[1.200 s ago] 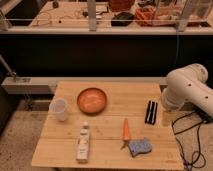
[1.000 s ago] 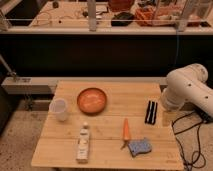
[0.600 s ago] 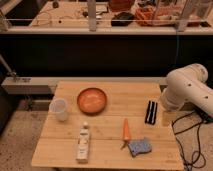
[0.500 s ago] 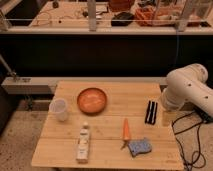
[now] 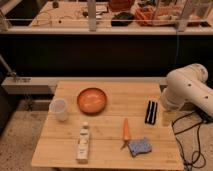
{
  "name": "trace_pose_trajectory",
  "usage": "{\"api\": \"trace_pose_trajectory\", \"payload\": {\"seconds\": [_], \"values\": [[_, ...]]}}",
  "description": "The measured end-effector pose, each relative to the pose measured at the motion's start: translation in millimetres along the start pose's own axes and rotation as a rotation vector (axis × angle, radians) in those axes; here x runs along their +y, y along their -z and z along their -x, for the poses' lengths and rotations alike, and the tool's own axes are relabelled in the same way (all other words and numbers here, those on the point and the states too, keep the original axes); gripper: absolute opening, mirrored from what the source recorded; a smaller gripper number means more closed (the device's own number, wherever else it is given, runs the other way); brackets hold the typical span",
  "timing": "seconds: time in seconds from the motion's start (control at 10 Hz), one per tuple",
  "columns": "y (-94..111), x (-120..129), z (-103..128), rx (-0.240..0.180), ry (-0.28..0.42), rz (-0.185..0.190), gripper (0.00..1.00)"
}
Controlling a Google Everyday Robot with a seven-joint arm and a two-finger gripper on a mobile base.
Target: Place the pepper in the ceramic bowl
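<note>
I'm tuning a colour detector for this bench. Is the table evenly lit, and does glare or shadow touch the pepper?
Camera view: warm, even light on the wooden table, dark background. The slim orange-red pepper shows no glare or heavy shadow; the round orange-brown glazed bowl has a pale sheen inside. The open white gripper sits over the table's right side.

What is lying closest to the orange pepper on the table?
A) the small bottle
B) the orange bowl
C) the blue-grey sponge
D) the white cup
C: the blue-grey sponge sits right by the lower tip of the pepper. The ceramic bowl, cup and bottle are all farther left, and the gripper, jaws open, is off to the right.
</note>
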Motion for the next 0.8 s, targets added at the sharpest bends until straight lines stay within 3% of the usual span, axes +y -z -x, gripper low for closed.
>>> {"api": "trace_pose_trajectory", "payload": {"seconds": [0.3, 0.6, 0.8], "values": [[0, 1, 1, 0.001, 0.004, -0.001, 0.80], [-7, 0, 40, -0.005, 0.096, -0.003, 0.80], [-9, -1, 52, -0.007, 0.127, -0.004, 0.80]]}}
